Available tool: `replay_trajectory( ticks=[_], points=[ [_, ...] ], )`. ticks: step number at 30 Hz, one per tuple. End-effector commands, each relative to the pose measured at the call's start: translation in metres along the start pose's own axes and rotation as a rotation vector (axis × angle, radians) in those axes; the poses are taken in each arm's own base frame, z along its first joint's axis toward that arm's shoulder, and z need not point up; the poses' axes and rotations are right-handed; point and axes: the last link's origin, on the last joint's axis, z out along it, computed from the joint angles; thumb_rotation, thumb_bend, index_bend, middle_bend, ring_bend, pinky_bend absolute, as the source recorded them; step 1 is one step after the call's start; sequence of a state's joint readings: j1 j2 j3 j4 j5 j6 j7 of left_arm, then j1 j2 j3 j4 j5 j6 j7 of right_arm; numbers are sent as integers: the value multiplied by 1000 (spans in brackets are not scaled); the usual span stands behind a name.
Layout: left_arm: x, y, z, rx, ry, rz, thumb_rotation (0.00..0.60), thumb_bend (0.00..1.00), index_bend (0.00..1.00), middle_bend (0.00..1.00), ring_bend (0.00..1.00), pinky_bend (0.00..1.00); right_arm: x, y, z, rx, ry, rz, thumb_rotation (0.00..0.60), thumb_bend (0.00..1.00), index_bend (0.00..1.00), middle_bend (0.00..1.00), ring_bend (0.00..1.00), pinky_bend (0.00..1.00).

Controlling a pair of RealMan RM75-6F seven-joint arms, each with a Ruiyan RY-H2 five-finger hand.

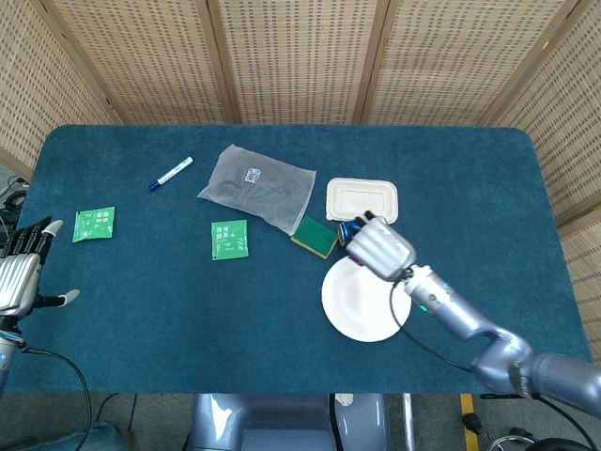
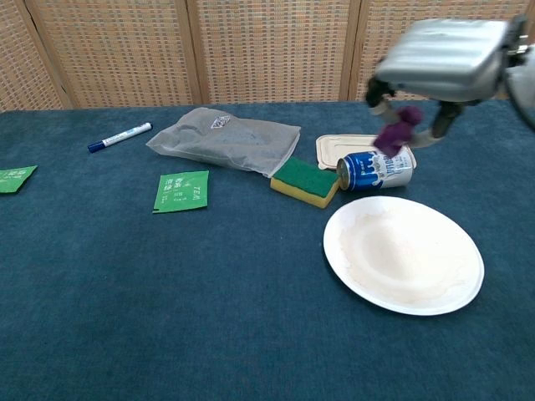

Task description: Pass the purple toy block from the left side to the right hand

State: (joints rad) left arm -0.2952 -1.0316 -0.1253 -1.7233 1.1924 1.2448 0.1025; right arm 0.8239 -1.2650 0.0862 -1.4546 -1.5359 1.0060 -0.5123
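Note:
The purple toy block [image 2: 399, 127] hangs in the air above the blue can, held in the fingers of my right hand [image 2: 443, 58], which is raised high at the upper right of the chest view. From the head view the right hand [image 1: 380, 249] covers the block and sits over the plate's far edge. My left hand [image 1: 21, 272] stays at the table's left edge, fingers spread and holding nothing.
A white plate [image 2: 401, 255] lies right of centre, with a blue can [image 2: 374, 170], a green-yellow sponge [image 2: 306, 181] and a lidded cream container [image 1: 362, 199] behind it. A plastic bag [image 1: 255, 186], a marker [image 1: 170, 173] and two green packets [image 1: 229, 240] [image 1: 94, 225] lie further left.

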Motion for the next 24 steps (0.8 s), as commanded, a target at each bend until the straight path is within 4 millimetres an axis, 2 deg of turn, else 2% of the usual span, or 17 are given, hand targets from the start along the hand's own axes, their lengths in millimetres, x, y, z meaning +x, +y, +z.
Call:
replay_trajectory(
  ticks=[1, 5, 8, 13, 24],
  points=[
    [0, 1, 0, -2, 2, 0, 600, 46, 0, 0, 0, 0, -29, 28, -39, -88, -92, 21, 600, 328, 749, 482, 405, 449],
    [0, 4, -2, -9, 6, 5, 600, 44, 0, 0, 0, 0, -58, 39, -59, -126, -161, 22, 600, 327, 749, 483, 405, 449],
    [-1, 6, -2, -16, 2, 13, 600, 46, 0, 0, 0, 0, -83, 41, -75, -163, -219, 69, 600, 329, 749, 482, 404, 450],
    [-4, 9, -1, -21, -11, 17, 600, 46, 0, 0, 0, 0, -105, 34, -79, -162, -251, 89, 600, 330, 748, 482, 399, 450],
    [-6, 8, -1, -13, -20, 22, 600, 46, 0, 0, 0, 0, -119, 11, -71, -155, -303, 149, 600, 329, 748, 480, 390, 450]
  ],
)
